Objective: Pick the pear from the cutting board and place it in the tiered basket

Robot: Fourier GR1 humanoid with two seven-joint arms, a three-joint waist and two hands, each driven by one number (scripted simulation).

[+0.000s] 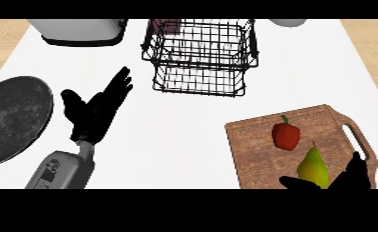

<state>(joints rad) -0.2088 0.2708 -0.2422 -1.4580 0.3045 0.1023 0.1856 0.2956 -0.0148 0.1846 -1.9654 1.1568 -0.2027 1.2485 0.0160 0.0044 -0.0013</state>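
Observation:
A green-yellow pear (313, 168) stands on the wooden cutting board (255, 146) at the lower right, just below a red bell pepper (286, 135). My right hand (356, 176) comes in at the lower right corner; its thumb lies under the pear and its fingers rise beside the pear's right side, not closed on it. The black wire tiered basket (201, 56) stands at the top middle, a short way beyond the board's upper left corner. My left hand (96, 108) rests open at the left, fingers pointing up and right.
A dark round pan (18, 116) lies at the left edge beside my left forearm. A white appliance (77, 30) sits at the top left, and a white object (288, 22) at the top right. The white counter spans between basket and board.

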